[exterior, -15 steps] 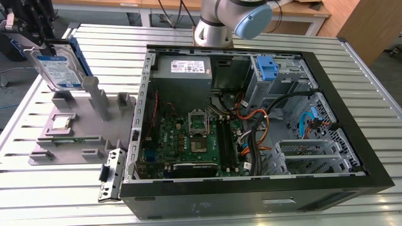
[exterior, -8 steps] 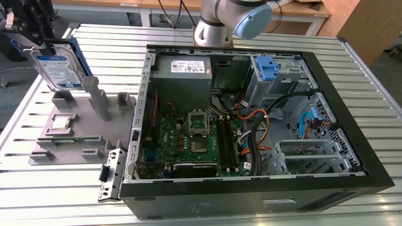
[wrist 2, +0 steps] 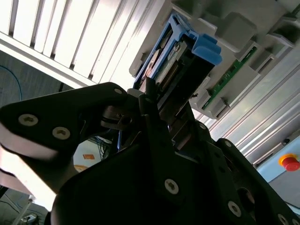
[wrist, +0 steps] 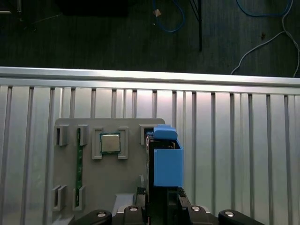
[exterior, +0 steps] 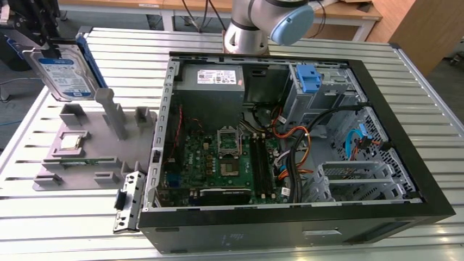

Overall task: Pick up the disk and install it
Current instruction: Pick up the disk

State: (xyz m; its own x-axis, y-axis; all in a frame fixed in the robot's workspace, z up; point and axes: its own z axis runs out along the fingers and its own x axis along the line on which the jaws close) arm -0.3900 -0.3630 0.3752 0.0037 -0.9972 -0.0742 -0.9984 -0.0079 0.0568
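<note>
The disk (exterior: 65, 73), a silver drive with a blue-and-white label and a blue bracket, hangs upright above the grey fixture (exterior: 87, 163) at the exterior view's left. My gripper (exterior: 48, 46) is shut on its upper edge and holds it clear of the fixture. In the second wrist view the disk (wrist 2: 180, 61) juts out beyond the black fingers (wrist 2: 150, 110), which clamp its sides. The first wrist view looks down along the blue bracket of the disk (wrist: 166, 164), with the gripper (wrist: 161, 206) behind it and the fixture (wrist: 122, 178) below.
An open computer case (exterior: 406, 157) lies at the exterior view's right, with a drive bay and blue latch (exterior: 310, 79) at its far corner. The fixture carries a processor chip (exterior: 70, 141) and a green memory stick (exterior: 80, 161). A slatted metal table (exterior: 73, 217) lies under it all.
</note>
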